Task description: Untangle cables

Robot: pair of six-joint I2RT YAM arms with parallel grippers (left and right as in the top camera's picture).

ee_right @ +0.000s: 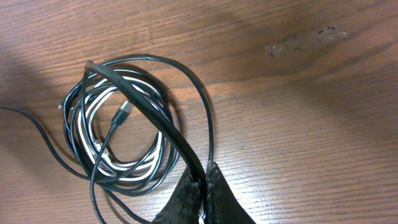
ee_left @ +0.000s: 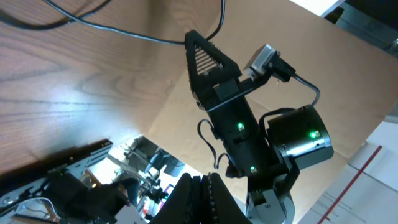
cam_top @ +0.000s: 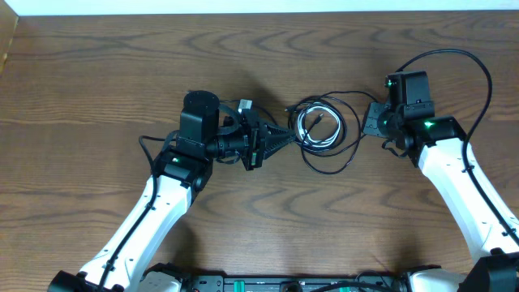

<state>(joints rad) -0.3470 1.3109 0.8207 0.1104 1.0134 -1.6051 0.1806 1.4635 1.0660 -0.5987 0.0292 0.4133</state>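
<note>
The black cable [cam_top: 345, 154] and the white cable [cam_top: 318, 134] lie coiled together on the wooden table between the arms. In the right wrist view the white loops [ee_right: 102, 155] sit inside the black loops [ee_right: 205, 118], with a small plug [ee_right: 124, 112] in the middle. My right gripper [ee_right: 202, 183] is shut on a black strand at the coil's right side; overhead it is at the coil's right edge [cam_top: 371, 122]. My left gripper [cam_top: 284, 139] is shut, its tip at the coil's left edge. Its jaws [ee_left: 208, 190] show nothing between them.
The right arm's own thick black cable [cam_top: 478, 65] arcs over the table at the right. A cardboard edge [cam_top: 6, 40] stands at the far left. The left wrist view shows the right gripper [ee_left: 208, 56] and a black strand [ee_left: 124, 32] on the table.
</note>
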